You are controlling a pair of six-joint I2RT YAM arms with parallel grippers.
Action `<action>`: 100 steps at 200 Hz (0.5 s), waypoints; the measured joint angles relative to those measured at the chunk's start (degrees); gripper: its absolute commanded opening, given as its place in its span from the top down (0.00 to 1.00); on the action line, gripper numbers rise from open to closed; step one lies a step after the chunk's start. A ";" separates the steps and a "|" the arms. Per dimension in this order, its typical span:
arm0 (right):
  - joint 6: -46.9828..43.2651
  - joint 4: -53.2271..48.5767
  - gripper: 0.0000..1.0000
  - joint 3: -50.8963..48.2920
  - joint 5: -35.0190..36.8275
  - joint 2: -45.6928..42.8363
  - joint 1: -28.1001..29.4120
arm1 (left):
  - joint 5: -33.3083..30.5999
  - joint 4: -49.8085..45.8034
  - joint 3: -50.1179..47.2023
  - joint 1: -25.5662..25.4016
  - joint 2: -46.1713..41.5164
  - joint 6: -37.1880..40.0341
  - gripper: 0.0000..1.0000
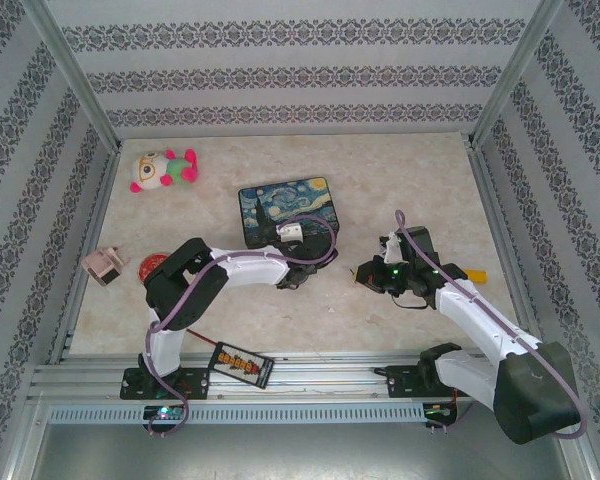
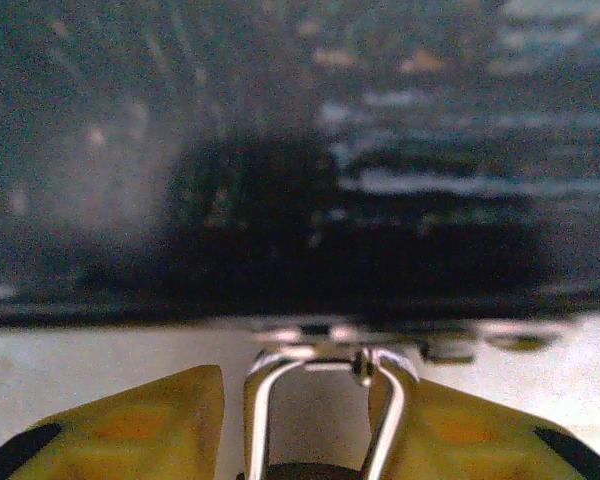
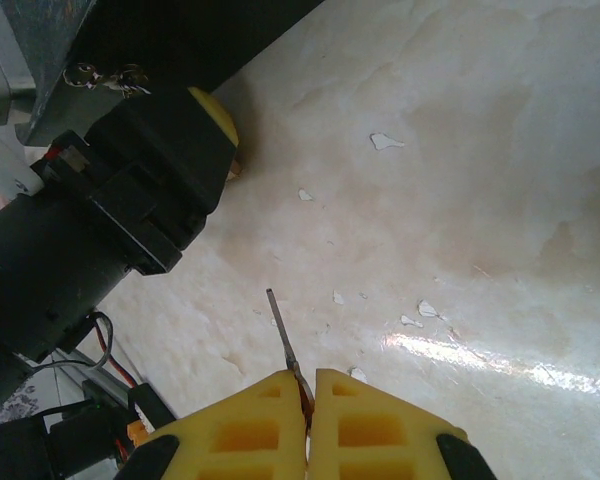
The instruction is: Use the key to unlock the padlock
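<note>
right wrist: right gripper (image 3: 308,380) closed on key (image 3: 281,327); left gripper (image 2: 300,390) part-open astride padlock (image 2: 252,420).

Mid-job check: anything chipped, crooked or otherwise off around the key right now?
The key juts from the shut right gripper at a slant, leaning to one side rather than straight ahead. The table around it has small white chips. Nothing else stands out.

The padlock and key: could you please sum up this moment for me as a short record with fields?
padlock: shackle against the front edge of the starry-night tin box, between the jaws of the left gripper
left gripper: jaws either side of the shackle; grip unclear
right gripper: shut on the key
key: thin blade sticking out, apart from the padlock
</note>
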 measured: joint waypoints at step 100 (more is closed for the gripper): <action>0.17 0.48 1.00 0.00 0.00 -0.74 0.00 | -0.57 -0.37 1.99 -0.20 1.27 3.02 0.66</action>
